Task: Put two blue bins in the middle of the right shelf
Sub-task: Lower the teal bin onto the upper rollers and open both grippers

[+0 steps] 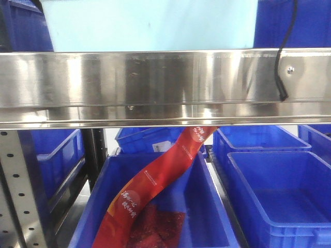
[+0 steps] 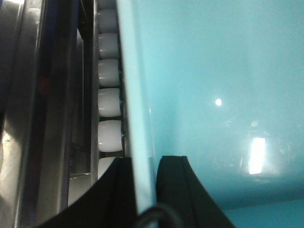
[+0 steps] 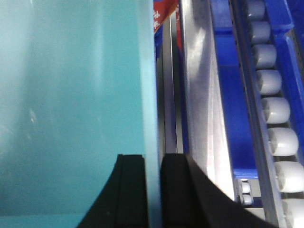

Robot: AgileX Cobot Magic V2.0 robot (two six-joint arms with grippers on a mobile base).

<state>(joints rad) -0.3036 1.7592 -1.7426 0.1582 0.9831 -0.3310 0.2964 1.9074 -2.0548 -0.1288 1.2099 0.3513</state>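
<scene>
Bin (image 2: 213,95) walls sit pinched in my jaws: left gripper (image 2: 145,190) clamped on one side wall, right gripper (image 3: 152,190) on the opposite. Beyond them I see white rollers (image 2: 108,102). Farther, from the front, the bin rides just above the steel rail (image 1: 155,85) of the shelf. I judge uneven pushing could skew it, or a cable (image 1: 282,62) could snag.

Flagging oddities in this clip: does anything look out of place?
Yes: a red printed strip hangs from under the steel rail into a dark blue crate below, draped loose. A black cable also dangles over the rail.
</scene>
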